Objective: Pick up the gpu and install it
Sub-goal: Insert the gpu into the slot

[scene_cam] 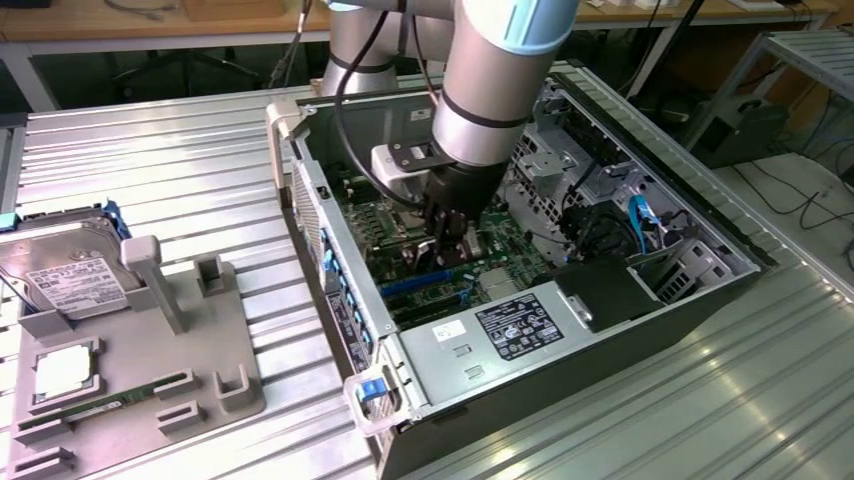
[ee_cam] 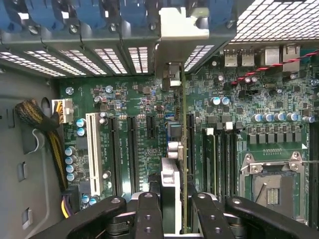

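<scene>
On the exterior view's left, a grey moulded fixture tray (scene_cam: 200,340) is carrying a silver hard drive with a white label (scene_cam: 67,275) and a thin, narrow green memory stick (scene_cam: 114,400). I am leaving both alone.

To their right, an open black-and-silver computer case (scene_cam: 314,215) is lying on its side, and I am working inside it. The black two-fingered gripper (scene_cam: 451,240) is clamped on the gpu (ee_cam: 172,181), a flat card with a green circuit board and a silver metal end bracket. I am holding the card edge-on, just above the green motherboard (ee_cam: 139,99). In the wrist view, the bracket end is facing the perforated rear wall, and the card edge is running just beside a long black expansion slot (ee_cam: 190,144).

To do this step well, I judge that:
- the card edge should lie parallel to the slot and directly over it;
- the bracket should line up with its rear opening;
- any pressure should go straight down, without tilt.

Farther right, a grey power supply box is carrying a white printed sticker (scene_cam: 527,325). I am finding its text, the drive label and the motherboard lettering too small to read, so no brand is legible.
</scene>
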You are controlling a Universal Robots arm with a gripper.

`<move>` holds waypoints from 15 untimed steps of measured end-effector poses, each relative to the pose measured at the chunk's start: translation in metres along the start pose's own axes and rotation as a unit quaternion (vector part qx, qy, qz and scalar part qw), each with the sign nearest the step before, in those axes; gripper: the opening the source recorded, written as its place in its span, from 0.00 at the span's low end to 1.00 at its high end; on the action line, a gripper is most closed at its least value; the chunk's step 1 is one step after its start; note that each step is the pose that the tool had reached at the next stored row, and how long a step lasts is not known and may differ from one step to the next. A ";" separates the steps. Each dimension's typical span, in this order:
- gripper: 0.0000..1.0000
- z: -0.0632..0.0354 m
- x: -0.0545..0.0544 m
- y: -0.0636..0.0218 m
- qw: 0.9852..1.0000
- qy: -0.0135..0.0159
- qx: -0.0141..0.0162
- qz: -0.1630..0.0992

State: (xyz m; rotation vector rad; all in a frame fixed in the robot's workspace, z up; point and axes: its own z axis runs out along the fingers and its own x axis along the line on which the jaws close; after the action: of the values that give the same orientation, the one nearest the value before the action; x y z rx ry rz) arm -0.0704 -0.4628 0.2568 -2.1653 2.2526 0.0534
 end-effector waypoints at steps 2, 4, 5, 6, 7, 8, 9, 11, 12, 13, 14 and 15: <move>0.28 0.0021 0.000 0.0000 1.000 0.000 0.000 0.000; 0.28 0.0046 0.000 0.0005 1.000 0.000 -0.001 0.000; 0.28 0.0055 0.000 0.0010 1.000 0.000 -0.001 0.000; 0.28 0.0065 0.000 0.0013 1.000 0.000 -0.001 0.000; 0.28 0.0072 0.000 0.0013 1.000 0.000 -0.001 -0.001; 0.28 0.0079 0.000 0.0013 1.000 0.000 -0.001 -0.004; 0.28 0.0085 0.000 0.0013 1.000 0.000 -0.001 -0.006; 0.28 0.0093 -0.001 0.0012 1.000 0.000 -0.001 -0.008; 0.28 0.0095 -0.001 0.0008 1.000 0.000 -0.002 -0.009; 0.28 0.0099 -0.001 -0.0002 1.000 0.000 -0.002 -0.009; 0.28 0.0101 -0.001 -0.0022 1.000 0.000 -0.002 -0.009; 0.28 0.0102 -0.001 -0.0034 1.000 0.000 -0.002 -0.010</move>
State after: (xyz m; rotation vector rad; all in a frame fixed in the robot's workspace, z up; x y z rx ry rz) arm -0.0670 -0.4612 0.2466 -2.1888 2.2340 0.0581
